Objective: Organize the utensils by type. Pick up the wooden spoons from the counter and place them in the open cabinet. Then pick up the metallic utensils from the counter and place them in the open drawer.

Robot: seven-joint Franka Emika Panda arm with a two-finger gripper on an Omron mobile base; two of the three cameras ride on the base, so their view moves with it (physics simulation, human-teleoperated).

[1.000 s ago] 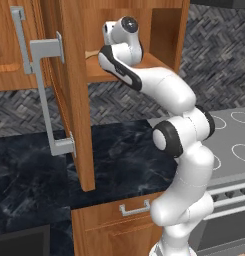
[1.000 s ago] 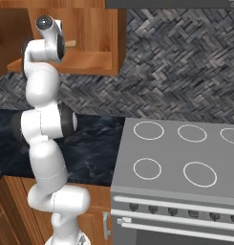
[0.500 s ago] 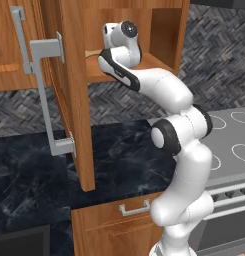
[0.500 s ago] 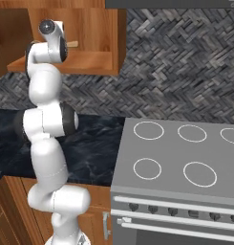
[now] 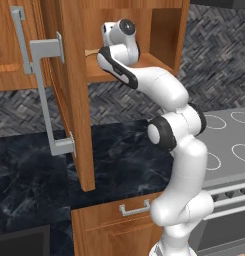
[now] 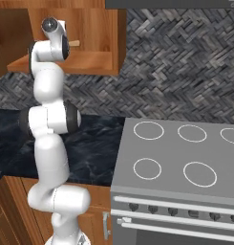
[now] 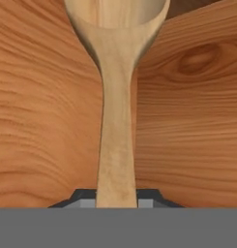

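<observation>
1. Left base view: the arm reaches up into the open cabinet [image 5: 74, 100], its door swung out over the black bench [image 5: 34, 170]. A thin tan tip of the wooden spoon [image 5: 92, 51] pokes out beside the hand, just above the cabinet's shelf. Judging from this, lower gently until the spoon lies flat on the shelf before letting go.
2. Right base view: the spoon's handle end [image 6: 74, 44] sticks out past the hand, over the shelf. Keep it well inside the edge so it cannot roll off.
3. Hand view: the gripper [image 7: 117, 203] pinches the spoon's handle [image 7: 116, 145], bowl pointing away toward the cabinet's wooden inside. Spread the jaws only once it rests, then pull straight back.
</observation>
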